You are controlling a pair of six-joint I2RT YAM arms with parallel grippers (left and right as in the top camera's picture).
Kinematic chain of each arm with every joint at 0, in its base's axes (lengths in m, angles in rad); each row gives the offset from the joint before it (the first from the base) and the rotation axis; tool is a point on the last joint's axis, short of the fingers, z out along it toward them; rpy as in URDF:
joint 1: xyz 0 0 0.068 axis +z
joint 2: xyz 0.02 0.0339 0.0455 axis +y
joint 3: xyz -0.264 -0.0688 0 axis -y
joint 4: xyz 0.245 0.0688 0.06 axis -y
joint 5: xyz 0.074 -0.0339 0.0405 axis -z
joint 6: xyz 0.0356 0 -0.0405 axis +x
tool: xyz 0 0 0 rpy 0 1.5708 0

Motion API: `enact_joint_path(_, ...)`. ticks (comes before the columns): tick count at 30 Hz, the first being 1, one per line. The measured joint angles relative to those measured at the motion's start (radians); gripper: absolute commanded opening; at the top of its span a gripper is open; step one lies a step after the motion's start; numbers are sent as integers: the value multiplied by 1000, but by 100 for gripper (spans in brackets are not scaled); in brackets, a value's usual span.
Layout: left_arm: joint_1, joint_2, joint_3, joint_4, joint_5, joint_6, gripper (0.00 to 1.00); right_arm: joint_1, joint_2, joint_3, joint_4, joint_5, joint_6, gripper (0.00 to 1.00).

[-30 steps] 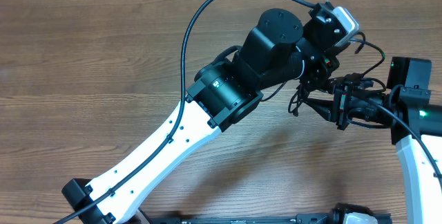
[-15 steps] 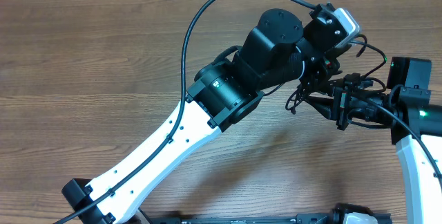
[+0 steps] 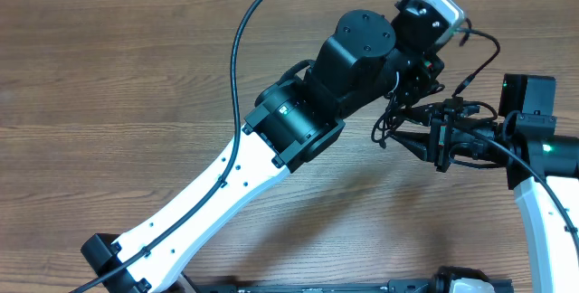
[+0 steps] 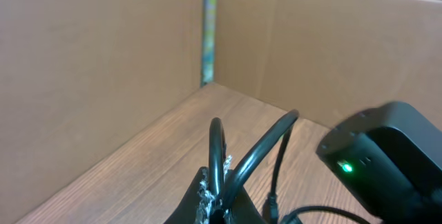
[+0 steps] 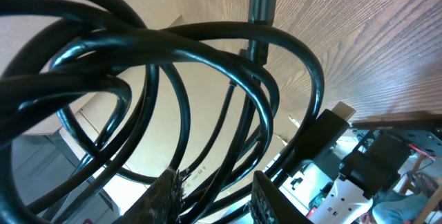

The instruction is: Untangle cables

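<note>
One cable tangle (image 5: 173, 48), left tool (image 4: 215, 207), right tool (image 5: 215, 200)

Cables (image 3: 389, 126): thin, glossy black, several overlapping loops (image 5: 207, 65) bunched in one tangle, raised off bench (image 3: 109, 76). One strand arcs out rightward, small plug (image 3: 462, 85) at end.

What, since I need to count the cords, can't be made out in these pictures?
Overhead: cables mostly hidden beneath the left arm.
Left wrist: left tool cut off by the bottom edge.
Right wrist: loops too close and overlapping to count; unclear whether the right tool grips them.
</note>
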Motion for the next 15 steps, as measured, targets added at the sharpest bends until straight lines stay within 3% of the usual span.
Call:
enact_joint_path(7, -3, 0, 0, -2, -29, -40, 4, 0, 0, 0, 1, 0, 18, 31)
enact_joint_path(15, -45, 0, 0, -14, -19, -56, 4, 0, 0, 0, 24, 5, 40, 16)
